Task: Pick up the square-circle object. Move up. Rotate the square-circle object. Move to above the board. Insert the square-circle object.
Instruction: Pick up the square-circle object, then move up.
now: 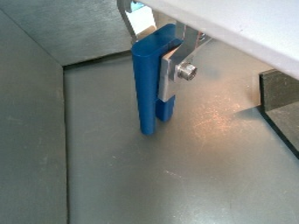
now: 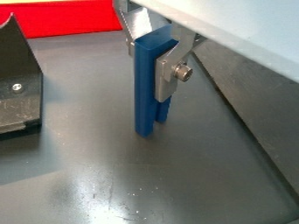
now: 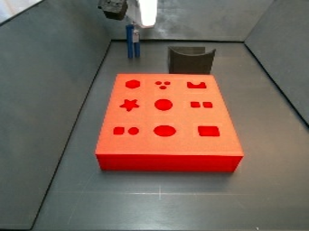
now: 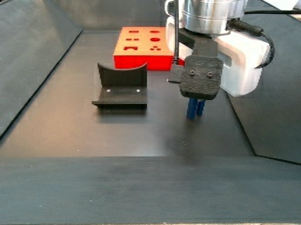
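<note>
The square-circle object is not between my fingers in either wrist view. My gripper is shut on nothing, with the silver plates against its blue fingers. Whether the fingertips rest on the grey floor or hang just above it, I cannot tell. In a side view the gripper is just beyond the far left corner of the red board. In a side view the gripper is right of the board.
The dark fixture stands on the floor beside the board, and shows in both wrist views. The board's edge shows in a wrist view. Grey walls enclose the floor.
</note>
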